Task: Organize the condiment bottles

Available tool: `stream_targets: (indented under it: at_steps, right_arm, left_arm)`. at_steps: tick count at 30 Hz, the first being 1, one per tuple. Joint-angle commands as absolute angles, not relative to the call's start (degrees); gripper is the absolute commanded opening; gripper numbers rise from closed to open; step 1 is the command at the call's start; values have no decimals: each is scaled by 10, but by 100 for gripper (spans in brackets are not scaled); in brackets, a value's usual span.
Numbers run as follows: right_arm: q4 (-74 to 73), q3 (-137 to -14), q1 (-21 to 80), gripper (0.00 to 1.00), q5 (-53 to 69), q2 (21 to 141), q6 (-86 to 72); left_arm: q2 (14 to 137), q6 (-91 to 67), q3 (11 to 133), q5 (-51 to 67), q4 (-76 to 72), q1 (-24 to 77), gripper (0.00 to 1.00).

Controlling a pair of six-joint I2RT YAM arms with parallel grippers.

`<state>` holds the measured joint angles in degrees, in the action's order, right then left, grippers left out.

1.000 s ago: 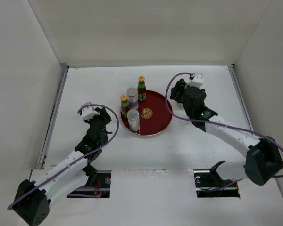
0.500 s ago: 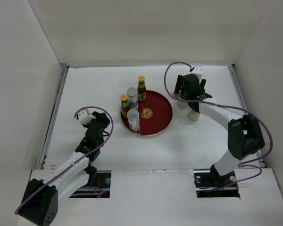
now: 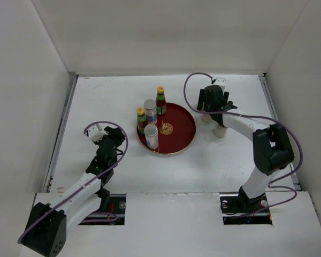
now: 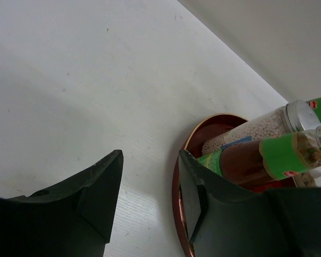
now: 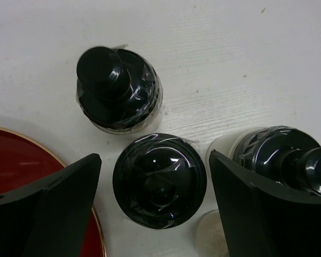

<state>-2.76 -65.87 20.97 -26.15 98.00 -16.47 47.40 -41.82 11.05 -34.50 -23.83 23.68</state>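
Observation:
On the red plate [image 3: 176, 131] stand two green-red bottles with yellow caps [image 3: 160, 101] [image 3: 142, 121] and two silver-lidded shakers [image 3: 150, 111] [image 3: 151, 136]. Three black-capped cruets stand on the table just right of the plate. In the right wrist view they are the far one [image 5: 117, 88], the middle one [image 5: 159, 179] and the right one [image 5: 289, 158]. My right gripper [image 5: 154, 160] hangs open above them, one finger on each side of the middle cruet and not touching it. My left gripper [image 4: 150, 160] is open and holds nothing, left of the plate's rim [image 4: 176, 176].
White walls enclose the table at the back and on both sides. In the left wrist view a shaker [image 4: 257, 131] and a green-red bottle [image 4: 267, 158] show past the right finger. The plate's gold-edged rim [image 5: 99, 235] lies close to my right gripper's left finger.
My right arm has folded up and its gripper has moved back over the cruets with its jaws wider. My left gripper has sunk lower and parted its jaws.

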Motion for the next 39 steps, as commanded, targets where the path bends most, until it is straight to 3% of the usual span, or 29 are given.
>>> stream_targets:
  at_steps: [1,8,18,34,36,39]
  right_arm:
    - [-30,-689,209,87,-254,990,-160]
    - [-17,-684,209,64,-272,971,-159]
    - [45,-635,273,59,-297,836,-143]
    - [99,-719,431,60,-190,990,-177]
    - [97,-725,436,64,-189,1010,-178]
    - [91,-728,438,80,-192,1027,-178]
  left_arm:
    - [454,-422,103,-345,-269,228,44]
    - [466,-424,103,-340,-272,227,46]
    - [471,-426,101,-340,-283,228,49]
    - [474,-428,97,-337,-289,232,51]
    - [475,-428,97,-335,-289,230,51]
    - [474,-428,97,-335,-289,231,52]
